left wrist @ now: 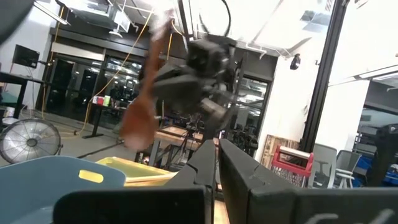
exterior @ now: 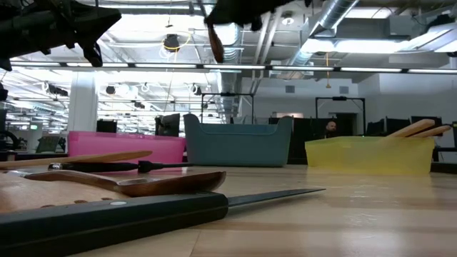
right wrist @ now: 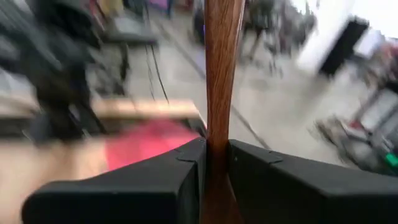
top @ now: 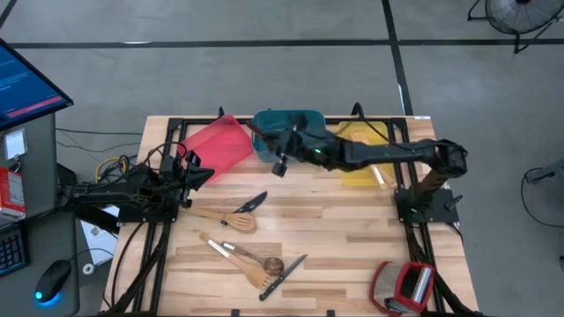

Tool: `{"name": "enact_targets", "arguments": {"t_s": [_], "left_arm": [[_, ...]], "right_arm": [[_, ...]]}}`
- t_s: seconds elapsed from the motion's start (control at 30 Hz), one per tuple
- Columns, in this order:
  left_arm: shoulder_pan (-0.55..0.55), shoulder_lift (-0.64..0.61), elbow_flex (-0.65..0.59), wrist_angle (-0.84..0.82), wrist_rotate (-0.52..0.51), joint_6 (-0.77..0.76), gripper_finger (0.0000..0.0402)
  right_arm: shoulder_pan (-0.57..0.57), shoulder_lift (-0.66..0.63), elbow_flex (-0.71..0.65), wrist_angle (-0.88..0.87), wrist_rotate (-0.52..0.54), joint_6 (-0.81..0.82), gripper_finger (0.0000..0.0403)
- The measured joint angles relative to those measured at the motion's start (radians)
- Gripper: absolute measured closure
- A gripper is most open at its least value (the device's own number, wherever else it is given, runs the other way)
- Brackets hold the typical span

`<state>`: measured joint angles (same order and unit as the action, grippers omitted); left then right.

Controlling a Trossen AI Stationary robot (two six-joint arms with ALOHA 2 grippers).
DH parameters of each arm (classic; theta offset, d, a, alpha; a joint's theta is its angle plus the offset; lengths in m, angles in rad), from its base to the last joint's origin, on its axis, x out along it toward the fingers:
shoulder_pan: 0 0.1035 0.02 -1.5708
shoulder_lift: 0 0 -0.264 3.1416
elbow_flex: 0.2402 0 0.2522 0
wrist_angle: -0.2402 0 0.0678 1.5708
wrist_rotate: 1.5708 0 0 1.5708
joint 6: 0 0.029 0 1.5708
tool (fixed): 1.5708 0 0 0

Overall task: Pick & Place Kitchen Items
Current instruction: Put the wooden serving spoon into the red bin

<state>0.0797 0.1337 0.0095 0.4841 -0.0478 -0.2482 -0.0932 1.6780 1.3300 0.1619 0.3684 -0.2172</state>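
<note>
1 wooden spoon (right wrist: 221,68) is pinched between the fingers of the right gripper (right wrist: 215,163), its handle running straight up from the closed jaws. From above, the right gripper (top: 282,158) hangs over the left part of the teal tray (top: 308,120), well above that tray's rim. In the low view the spoon (exterior: 214,39) hangs high above the teal tray (exterior: 238,143).

Beside the teal tray sit the red tray (top: 216,145) on one side and the yellow tray (top: 359,167) on the other, the yellow one already holding wooden handles (exterior: 418,129). Nearer than the teal tray, on the bare table (top: 352,229), lie a wooden spatula (top: 231,217), a black-handled knife (top: 251,202), more wooden utensils (top: 251,262) and a second knife (top: 282,276).

Well apart from the teal tray, past the red tray at the table's edge, the left gripper (top: 187,170) waits with its fingers shut on nothing.
</note>
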Motion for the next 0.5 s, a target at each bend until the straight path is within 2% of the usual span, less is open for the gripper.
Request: {"name": "enact_targets", "arguments": {"t_s": [0.13,0.23,0.33,0.5], "left_arm": [[0.000,0.000,0.000,0.004,0.000,0.000,0.0399],[0.000,0.000,0.000,0.005,0.000,0.000,0.0399],[0.000,0.000,0.000,0.005,0.000,0.000,0.0399],[0.000,0.000,0.000,0.005,0.000,0.000,0.0399]], "right_arm": [[-0.075,0.072,0.100,-0.246,0.025,-0.002,0.0347],[-0.113,0.114,0.153,-0.336,0.030,-0.006,0.0347],[-0.113,0.129,0.166,-0.342,0.014,-0.013,0.0347],[-0.069,0.072,0.164,-0.306,-0.146,-0.045,0.0347]]}}
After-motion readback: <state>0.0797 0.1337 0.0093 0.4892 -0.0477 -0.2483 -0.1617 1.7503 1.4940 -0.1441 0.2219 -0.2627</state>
